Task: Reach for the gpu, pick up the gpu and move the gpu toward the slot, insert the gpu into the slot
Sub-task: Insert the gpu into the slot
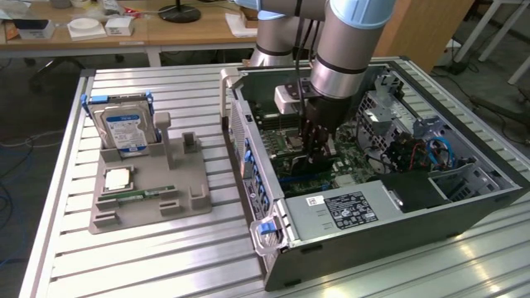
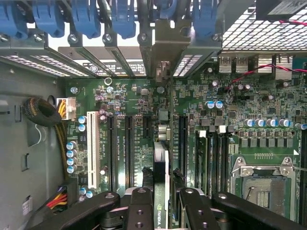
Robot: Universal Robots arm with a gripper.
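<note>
While lowered inside the open computer case (image 1: 463, 205) on the bench (image 1: 166, 261), the end effector (image 1: 313, 162) works close above the green motherboard (image 1: 352, 162) in the exterior view. In the wrist view, its fingers (image 2: 140, 211) clasp the gpu (image 2: 160, 182), held edge-on directly beneath and just over the slot (image 2: 163, 130). Step in hand: insertion, judged unfinished; seating calls for exact edge alignment.

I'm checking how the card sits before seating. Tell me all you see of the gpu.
The gpu is seen edge-on in the wrist view: a thin dark card with a pale strip bearing a small green logo, standing upright over the green motherboard among its long slots. Its silver end bracket reaches the case's rear openings. The gripper has its black jaws closed on either face of it.
</note>
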